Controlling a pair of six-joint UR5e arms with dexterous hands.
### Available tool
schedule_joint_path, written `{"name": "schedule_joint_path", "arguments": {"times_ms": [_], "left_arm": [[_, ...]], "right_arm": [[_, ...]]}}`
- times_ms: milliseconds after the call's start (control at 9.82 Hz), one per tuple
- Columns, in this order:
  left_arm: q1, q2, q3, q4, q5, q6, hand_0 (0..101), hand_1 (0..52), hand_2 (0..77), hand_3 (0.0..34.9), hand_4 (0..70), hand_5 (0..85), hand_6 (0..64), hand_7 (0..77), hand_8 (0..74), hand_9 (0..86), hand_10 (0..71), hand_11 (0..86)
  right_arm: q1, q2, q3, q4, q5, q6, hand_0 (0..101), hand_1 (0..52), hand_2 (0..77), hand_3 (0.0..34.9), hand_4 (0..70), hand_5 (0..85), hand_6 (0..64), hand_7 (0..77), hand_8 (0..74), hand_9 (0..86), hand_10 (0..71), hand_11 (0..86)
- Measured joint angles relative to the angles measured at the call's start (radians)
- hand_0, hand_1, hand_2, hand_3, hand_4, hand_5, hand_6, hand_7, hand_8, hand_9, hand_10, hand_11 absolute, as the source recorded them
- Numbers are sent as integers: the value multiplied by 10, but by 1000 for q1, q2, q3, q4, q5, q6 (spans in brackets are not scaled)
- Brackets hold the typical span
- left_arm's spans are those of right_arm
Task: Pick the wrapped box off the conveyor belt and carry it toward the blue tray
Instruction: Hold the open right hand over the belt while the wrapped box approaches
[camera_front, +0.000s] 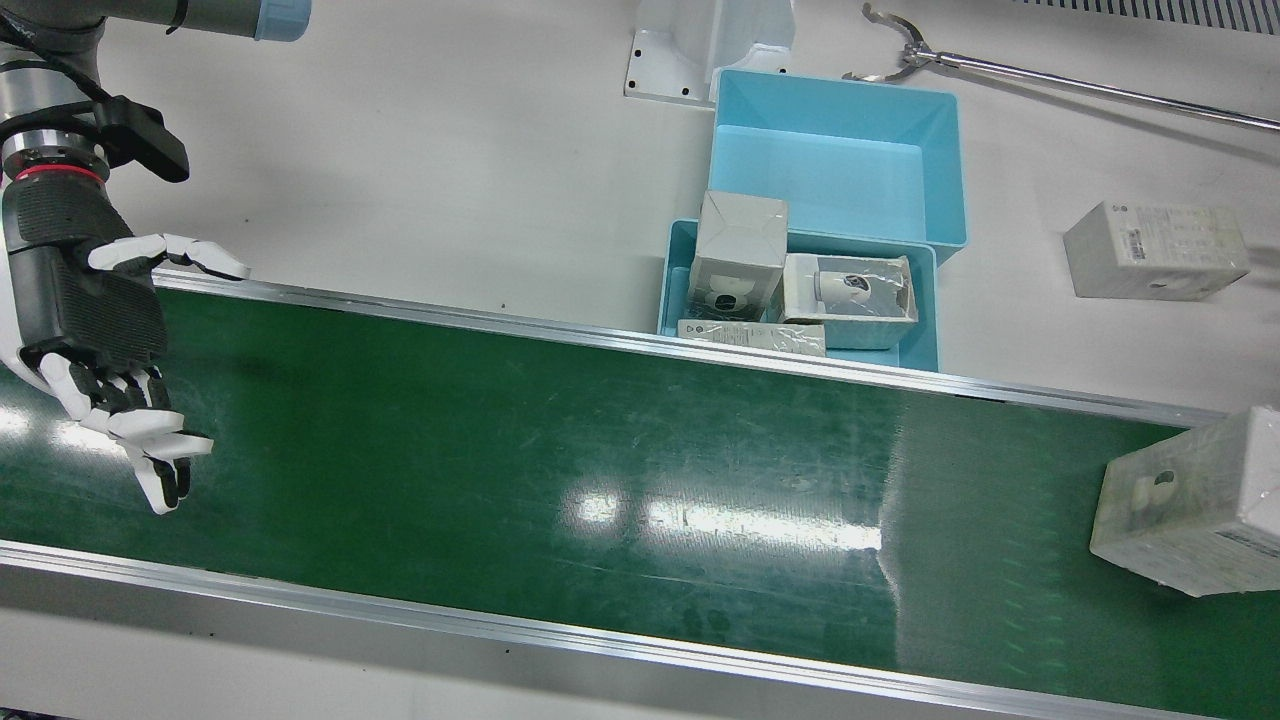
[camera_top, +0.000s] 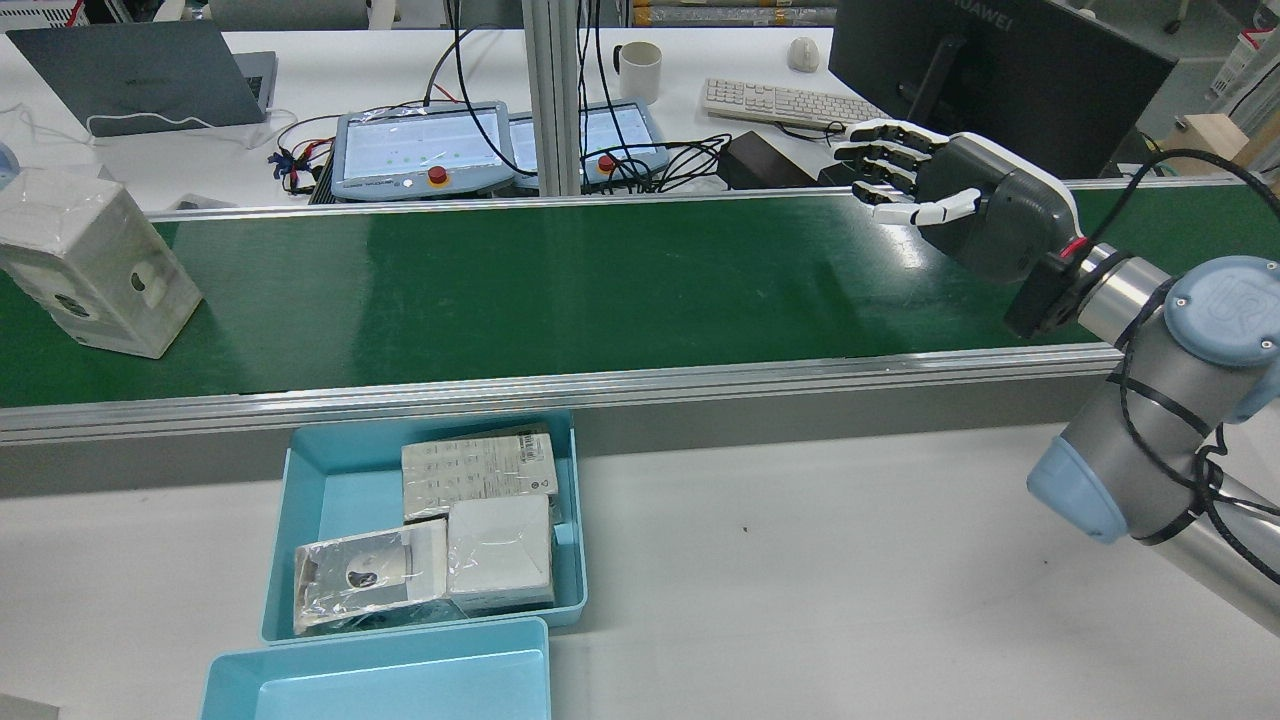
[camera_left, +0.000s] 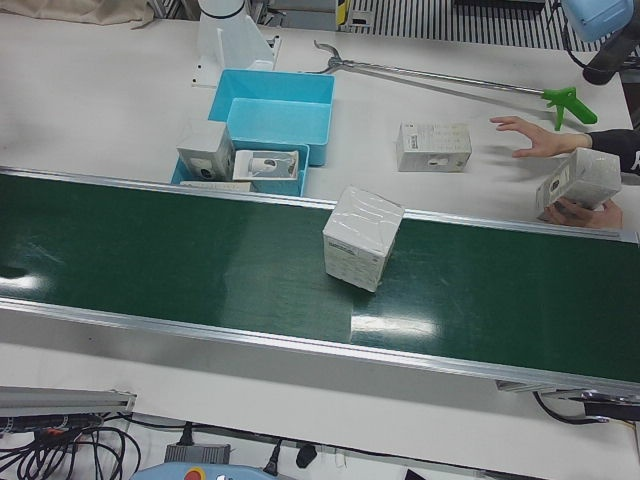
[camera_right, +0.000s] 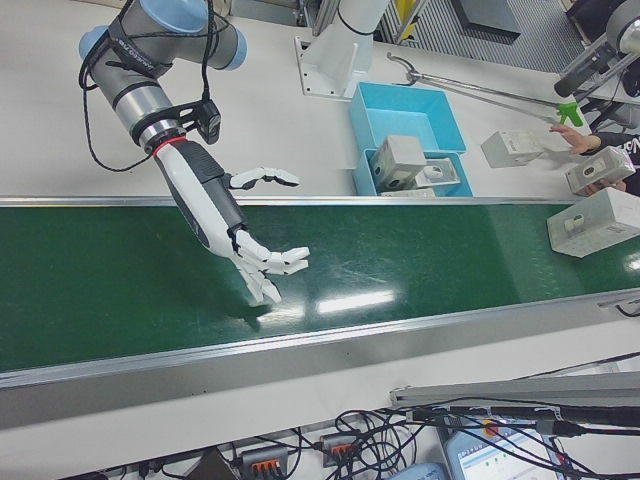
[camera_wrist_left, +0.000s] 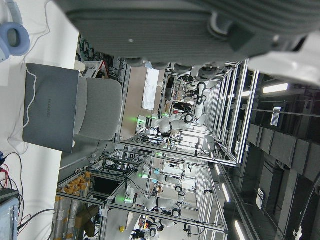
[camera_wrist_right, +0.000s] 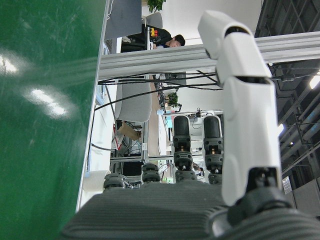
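Only the left-front and right-front views show a person's hand (camera_left: 533, 137); bare conveyor belt (camera_front: 560, 470) separates the wrapped box (camera_front: 1190, 505) from the empty, spread-fingered right hand (camera_front: 105, 345)

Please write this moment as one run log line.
right hand: open, above belt | wrapped box: on belt, far end, untouched | blue tray: holds boxes

wrapped box (camera_front: 1190, 500) on conveyor belt (camera_front: 560, 470), blue tray (camera_front: 800, 295) beside belt

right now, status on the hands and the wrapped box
Right hand open, hovering over the belt, holding nothing. Left hand not seen on the table. Wrapped box on the belt's far end, well apart from the hand. Belt between them bare.
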Motion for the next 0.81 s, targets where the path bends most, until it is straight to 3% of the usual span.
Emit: {"name": "schedule_joint_path", "arguments": {"times_ms": [407,713,814], "left_arm": [[0,0,0,0,0,0,0,0,5,0,0,11,0,0,0,0,5,0],[0,0,0,0,0,0,0,0,5,0,0,11,0,0,5,0,0,0],[0,0,0,0,0,0,0,0,5,0,0,11,0,0,5,0,5,0]], "right_arm": [[-11,3,-9,5,-5,0,497,185,224,135,131,300,76,245,16,82,11,33],[-11,-16,-9,4,-10,8,496,185,207,137,115,300,55,235,16,82,11,33],[-11,-18,-9,7,-10,9,497,185,207,119,104,289,55,218,16,54,11,33]]}}
